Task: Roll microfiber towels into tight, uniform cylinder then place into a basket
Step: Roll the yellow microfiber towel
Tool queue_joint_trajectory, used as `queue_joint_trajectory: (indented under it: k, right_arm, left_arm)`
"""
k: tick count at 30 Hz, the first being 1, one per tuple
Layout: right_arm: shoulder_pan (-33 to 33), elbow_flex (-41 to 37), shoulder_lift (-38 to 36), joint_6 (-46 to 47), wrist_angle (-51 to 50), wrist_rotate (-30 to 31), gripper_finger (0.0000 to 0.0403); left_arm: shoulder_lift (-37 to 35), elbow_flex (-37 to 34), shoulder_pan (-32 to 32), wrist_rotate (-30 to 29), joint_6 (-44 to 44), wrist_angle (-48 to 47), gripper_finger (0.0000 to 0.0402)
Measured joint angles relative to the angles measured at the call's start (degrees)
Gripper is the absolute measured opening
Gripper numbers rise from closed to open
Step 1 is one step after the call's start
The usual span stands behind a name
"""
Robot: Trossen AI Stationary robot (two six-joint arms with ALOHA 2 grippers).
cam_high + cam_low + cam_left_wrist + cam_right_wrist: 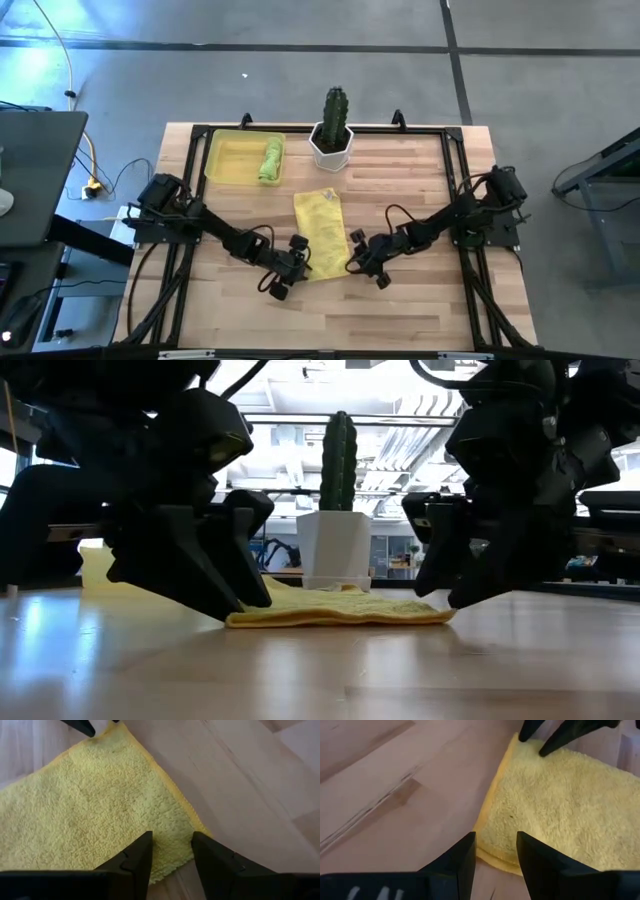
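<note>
A pale yellow microfiber towel (pixel 322 232) lies spread flat on the wooden table, its long side running from near to far. My left gripper (pixel 171 842) is open, slanting down over the towel's near left corner (pixel 197 827). My right gripper (pixel 496 842) is open too, slanting down over the near right corner (pixel 482 847). In the low view both grippers stand low at the towel's two ends (pixel 340 612). A lime green towel (pixel 271 160), rolled up, lies in the yellow basket (pixel 232 160) at the far left. My left gripper has a finger (pixel 137 857) over the yellow towel's near left corner, coming from the far left and slanting down; I cannot tell whether it touches the cloth. My right gripper's fingers (pixel 535 855) stand likewise over the near right corner, and whether they touch cannot be told.
A white pot with a green cactus (pixel 333 140) stands at the far edge, just beyond the yellow towel and right of the basket. Bare wood (pixel 420 180) lies to the towel's right and near side. A black frame runs along the table's edges.
</note>
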Motion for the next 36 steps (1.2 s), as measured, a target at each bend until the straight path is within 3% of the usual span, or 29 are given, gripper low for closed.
queue_joint_trajectory:
  k: [9,20,24,32,36]
  right_arm:
    - [-0.02,0.99,2.30,-1.00,-0.58,-2.35,0.0136]
    - [-0.13,1.14,2.24,-2.32,-2.19,-0.92,0.0132]
    - [-0.04,1.14,2.61,-0.94,-2.40,-0.34,0.0107]
    - [0.02,1.23,5.65,-0.32,-0.32,-0.20,0.0013]
    - [-0.03,1.13,5.91,3.16,1.09,0.34,0.0007]
  left_arm:
    - [0.00,-0.07,-0.02,0.20,-5.04,-0.56,0.0126]
    - [0.08,-0.15,0.44,2.88,-11.65,-1.19,0.0134]
    - [0.11,-0.16,0.44,2.26,-12.89,-1.12,0.0125]
    - [0.14,-0.27,0.39,1.09,-13.10,-0.48,0.0080]
    - [0.27,-0.38,0.39,1.40,-13.26,1.77,0.0047]
